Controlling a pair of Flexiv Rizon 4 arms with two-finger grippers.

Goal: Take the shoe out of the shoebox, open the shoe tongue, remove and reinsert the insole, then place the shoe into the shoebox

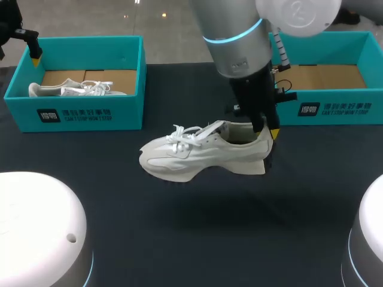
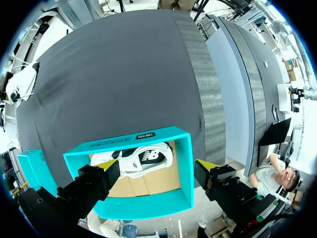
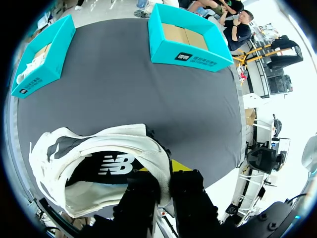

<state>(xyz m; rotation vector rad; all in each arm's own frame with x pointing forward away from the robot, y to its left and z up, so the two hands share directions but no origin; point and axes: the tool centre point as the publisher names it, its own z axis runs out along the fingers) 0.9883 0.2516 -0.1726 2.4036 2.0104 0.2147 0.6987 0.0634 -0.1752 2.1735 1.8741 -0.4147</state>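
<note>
A white lace-up shoe (image 1: 197, 155) hangs above the dark table, toe pointing left, with its shadow beneath it. My right gripper (image 1: 265, 127) is shut on the heel collar. In the right wrist view the heel wall of the shoe (image 3: 99, 168) sits pinched between the fingers of the right gripper (image 3: 166, 178). The teal shoebox (image 1: 335, 89) at the back right shows only its cardboard floor. My left gripper (image 2: 157, 166) stands open above the back-left teal shoebox (image 1: 78, 110), which holds a second white shoe (image 2: 143, 158). In the head view the left gripper (image 1: 34, 52) is at that box's far left corner.
The dark table (image 1: 179, 239) stretches in front of both boxes. White rounded arm bases stand at the front left (image 1: 36, 227) and the front right (image 1: 366, 239). In the right wrist view both boxes (image 3: 42, 59) (image 3: 188, 37) lie ahead of the held shoe.
</note>
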